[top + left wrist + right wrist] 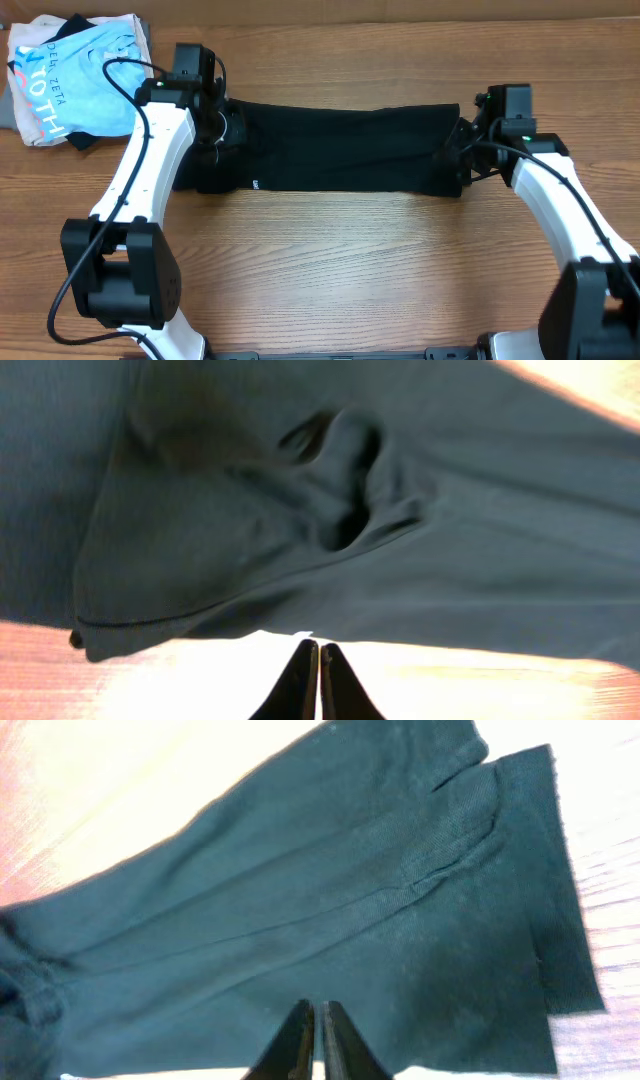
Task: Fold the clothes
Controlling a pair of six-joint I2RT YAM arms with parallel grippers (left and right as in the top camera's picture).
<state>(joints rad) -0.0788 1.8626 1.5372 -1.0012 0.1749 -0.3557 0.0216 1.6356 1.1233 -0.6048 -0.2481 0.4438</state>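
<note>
One black T-shirt (350, 145) is lying as a long band across the middle of the bench (350, 270), showing one white mark (256, 184) at its 6 o'clock edge. My two claws are hovering at its ends, the left claw (319, 650) at 9 o'clock and the right claw (318, 1010) at 3 o'clock. Both are pinching together with nothing visible between the fingers. One light blue shirt (75, 85) is sitting at 10 o'clock.

The overhead view was evenly lit and sharp. Both wrist views were soft; the brown wooden tabletop (200, 670) glared white around the dim plain black soft-fabric T-shirt (400, 560).
</note>
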